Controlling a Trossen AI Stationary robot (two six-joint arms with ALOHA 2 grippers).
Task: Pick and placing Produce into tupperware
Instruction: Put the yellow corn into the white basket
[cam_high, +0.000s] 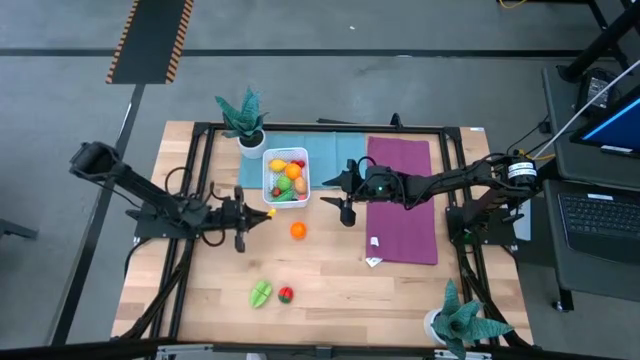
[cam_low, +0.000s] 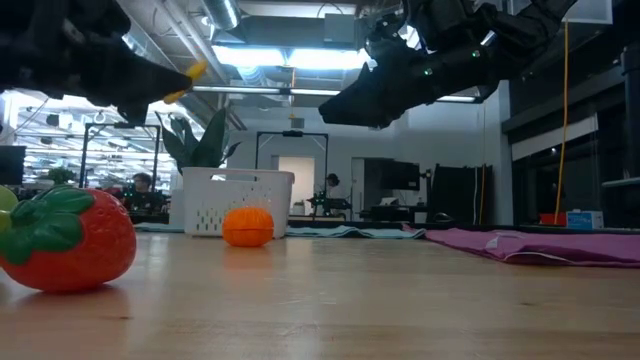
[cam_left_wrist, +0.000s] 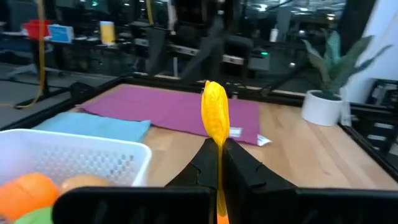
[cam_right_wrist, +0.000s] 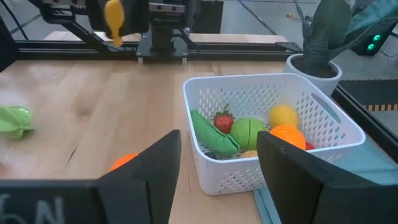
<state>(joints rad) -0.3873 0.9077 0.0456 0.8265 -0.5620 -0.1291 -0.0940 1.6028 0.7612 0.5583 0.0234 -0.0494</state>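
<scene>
At the left, the left gripper (cam_high: 262, 213) pinches a small yellow plastic toy fruit (cam_left_wrist: 215, 112) by its lower end, raised above the wooden counter (cam_high: 330, 290) just left of the white perforated plastic tupperware basket (cam_high: 268, 158), which already holds several pieces. The fruit looks light, stiff and smooth, likely slippery, so a grip across its narrow middle seems safest. A round orange toy fruit (cam_high: 297, 230) lies near the basket. To the right, the right gripper (cam_high: 338, 196) hovers with fingers spread, empty.
</scene>
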